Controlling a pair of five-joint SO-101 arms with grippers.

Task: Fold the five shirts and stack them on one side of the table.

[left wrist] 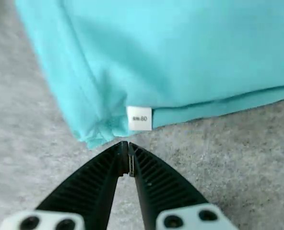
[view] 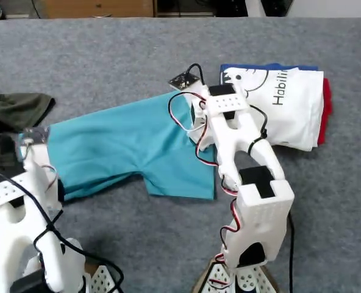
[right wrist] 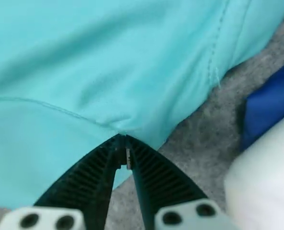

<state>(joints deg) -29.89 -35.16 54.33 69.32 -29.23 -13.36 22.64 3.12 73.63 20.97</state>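
One teal shirt (view: 125,146), three-shirt stack (view: 290,107), one olive shirt (view: 13,110).

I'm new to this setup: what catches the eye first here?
A teal shirt lies spread across the middle of the grey table, the left gripper at one end, the right gripper at the other. At the far right sits a stack of folded shirts, white on top; a dark green shirt lies crumpled at the left edge.
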